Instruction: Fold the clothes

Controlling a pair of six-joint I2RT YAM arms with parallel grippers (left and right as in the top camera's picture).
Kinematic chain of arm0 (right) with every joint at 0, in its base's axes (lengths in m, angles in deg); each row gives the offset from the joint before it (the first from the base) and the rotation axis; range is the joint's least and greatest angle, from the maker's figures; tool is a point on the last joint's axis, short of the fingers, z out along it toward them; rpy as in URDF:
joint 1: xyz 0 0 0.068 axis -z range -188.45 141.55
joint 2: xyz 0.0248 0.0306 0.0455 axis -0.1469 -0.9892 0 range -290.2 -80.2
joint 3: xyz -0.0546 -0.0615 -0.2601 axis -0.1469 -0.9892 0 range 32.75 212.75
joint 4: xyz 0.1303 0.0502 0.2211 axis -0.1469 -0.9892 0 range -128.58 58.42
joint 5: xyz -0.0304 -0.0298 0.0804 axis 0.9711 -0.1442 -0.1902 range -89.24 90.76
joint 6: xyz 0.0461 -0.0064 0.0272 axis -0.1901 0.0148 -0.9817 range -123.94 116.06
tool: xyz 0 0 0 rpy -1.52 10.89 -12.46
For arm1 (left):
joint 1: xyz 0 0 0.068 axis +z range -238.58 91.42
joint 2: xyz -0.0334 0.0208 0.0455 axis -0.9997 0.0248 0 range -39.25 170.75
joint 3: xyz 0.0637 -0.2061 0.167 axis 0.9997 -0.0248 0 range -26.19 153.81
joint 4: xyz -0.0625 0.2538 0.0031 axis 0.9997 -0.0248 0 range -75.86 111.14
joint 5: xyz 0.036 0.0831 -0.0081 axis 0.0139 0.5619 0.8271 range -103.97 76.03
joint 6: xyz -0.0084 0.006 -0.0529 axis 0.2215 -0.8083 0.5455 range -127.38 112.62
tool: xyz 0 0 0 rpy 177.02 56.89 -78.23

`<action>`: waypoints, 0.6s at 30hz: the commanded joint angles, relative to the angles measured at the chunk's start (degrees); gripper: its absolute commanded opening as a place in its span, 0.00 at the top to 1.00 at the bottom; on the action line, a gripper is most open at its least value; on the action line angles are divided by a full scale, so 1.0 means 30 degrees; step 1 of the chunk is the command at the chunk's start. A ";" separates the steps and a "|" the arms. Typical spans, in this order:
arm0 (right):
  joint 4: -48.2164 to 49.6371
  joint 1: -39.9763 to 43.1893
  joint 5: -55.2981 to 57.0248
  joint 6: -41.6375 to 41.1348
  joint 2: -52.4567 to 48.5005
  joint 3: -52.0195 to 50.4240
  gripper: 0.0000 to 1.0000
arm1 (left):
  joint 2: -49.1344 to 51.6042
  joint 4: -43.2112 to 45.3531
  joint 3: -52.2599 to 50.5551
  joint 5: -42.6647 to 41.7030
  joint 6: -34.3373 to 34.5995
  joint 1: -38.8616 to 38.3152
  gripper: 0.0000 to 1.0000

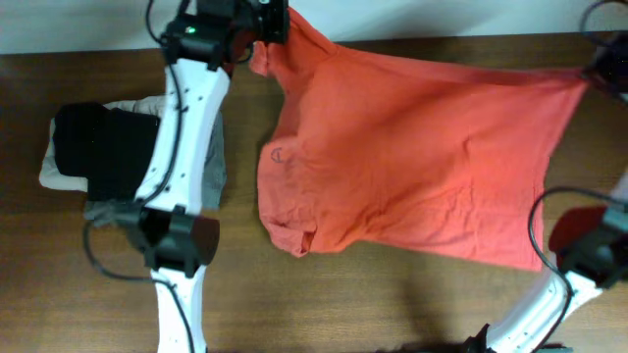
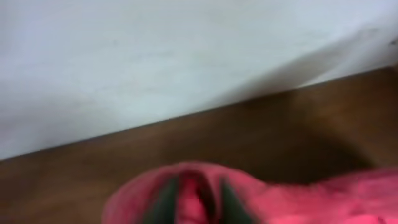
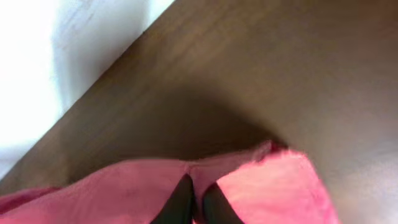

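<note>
While the wooden table (image 1: 392,304) carries everything, the red-orange T-shirt (image 1: 412,167) takes up most of its middle and right. It is spread out, its near part lying on the wood, its far edge drawn into a line between two raised corners. That stretch looks deliberate: pulling the far edge taut smooths the cloth, so a fold can land straight.

Next in size, the left arm (image 1: 182,127) reaches up the left side to the far-left corner of the garment, and the right arm (image 1: 549,304) comes up the right edge to the far-right one. A stack of black, beige and grey folded garments (image 1: 98,152) sits partly under the left arm, well clear of the work (probably parked there as finished).

The left gripper (image 2: 196,196) has its jaws nearly together with red cloth bunched between and around them, pinching the corner above the table's back edge. The right gripper (image 3: 198,196) does the same, its dark fingers (image 3: 177,202) close on a hem.

Smallest, a dark mark (image 1: 282,154) shows on the shirt near its left side.
</note>
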 commanded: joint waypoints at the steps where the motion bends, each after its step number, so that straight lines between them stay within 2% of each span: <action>1: 0.1319 -0.0940 0.0168 0.0372 -0.1275 0.0131 0.52 | 0.1362 0.1253 0.0117 0.0342 -0.0248 0.0022 0.01; 3: 0.1632 -0.1086 0.0189 0.0714 -0.1596 0.0131 0.43 | 0.1501 0.1421 0.0124 0.0911 -0.0248 0.0029 0.01; 6: 0.1647 -0.1027 0.0663 0.0729 -0.1545 0.0153 0.37 | 0.1282 0.1056 0.0415 0.1945 -0.0262 0.0197 0.01; 10: 0.0605 -0.0729 0.0634 0.0714 -0.0969 0.0153 0.34 | 0.0503 -0.0772 0.1180 0.1916 -0.0466 0.0517 0.01; 18: -0.3694 -0.0510 0.0670 0.1625 -0.0022 0.0153 0.34 | -0.1355 -0.5858 0.1370 0.1916 -0.2455 -0.0022 0.01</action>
